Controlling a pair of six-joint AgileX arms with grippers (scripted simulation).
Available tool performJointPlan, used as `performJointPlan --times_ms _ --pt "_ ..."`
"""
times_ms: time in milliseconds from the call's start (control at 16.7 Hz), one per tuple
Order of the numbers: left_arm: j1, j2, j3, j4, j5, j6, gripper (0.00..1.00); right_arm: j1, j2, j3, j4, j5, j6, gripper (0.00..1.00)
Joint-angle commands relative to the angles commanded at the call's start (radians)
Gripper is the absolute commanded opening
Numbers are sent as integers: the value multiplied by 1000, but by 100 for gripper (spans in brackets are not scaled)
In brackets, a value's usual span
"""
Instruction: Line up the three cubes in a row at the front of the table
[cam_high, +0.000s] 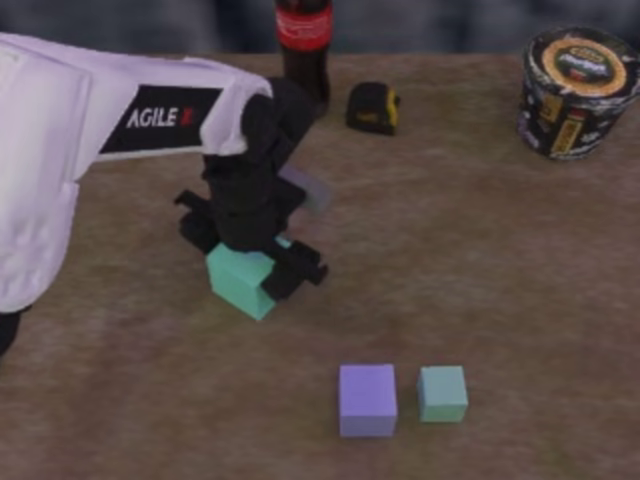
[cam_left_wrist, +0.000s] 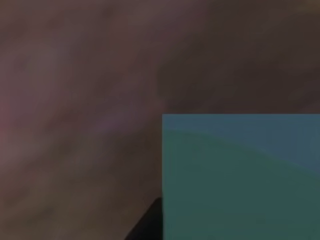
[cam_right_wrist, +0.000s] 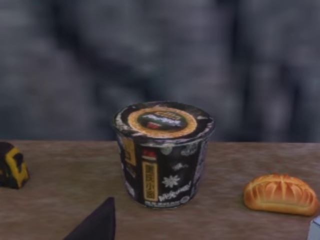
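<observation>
My left gripper (cam_high: 252, 262) sits right over the large matte teal cube (cam_high: 240, 282), its dark fingers straddling the block on opposite faces. From the top view they look closed against it, yet I cannot confirm contact or whether the cube is off the table. The left wrist view shows one flat teal face (cam_left_wrist: 240, 180) at lower right and a sliver of fingertip (cam_left_wrist: 147, 225) at its bottom edge, the rest mostly blurred brown table.

I judge the cube rigid and light, with smooth flat sides that could slip under a weak pinch. Holding it across two parallel faces, near mid-height, seems soundest.

It stands left of centre on the mottled brown felt-like table (cam_high: 500, 260). The mid-sized lavender purple cube (cam_high: 367, 399) and small pale teal cube (cam_high: 442, 393) sit side by side, at about four o'clock from it, near the front edge.

My wrist hides the cube's back half and a grey shape beside the arm that I cannot identify. My right arm is out of the top view; its wrist camera shows its fingers only as a dark tip (cam_right_wrist: 97, 225).
</observation>
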Motion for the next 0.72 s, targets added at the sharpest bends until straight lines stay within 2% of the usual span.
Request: performJointPlan --times_ms 540,720 --pt "1 -11 4 -6 1 1 0 0 0 0 0 0 0 100" --pt "6 -38 51 -78 1 0 0 0 0 0 0 0 0 100"
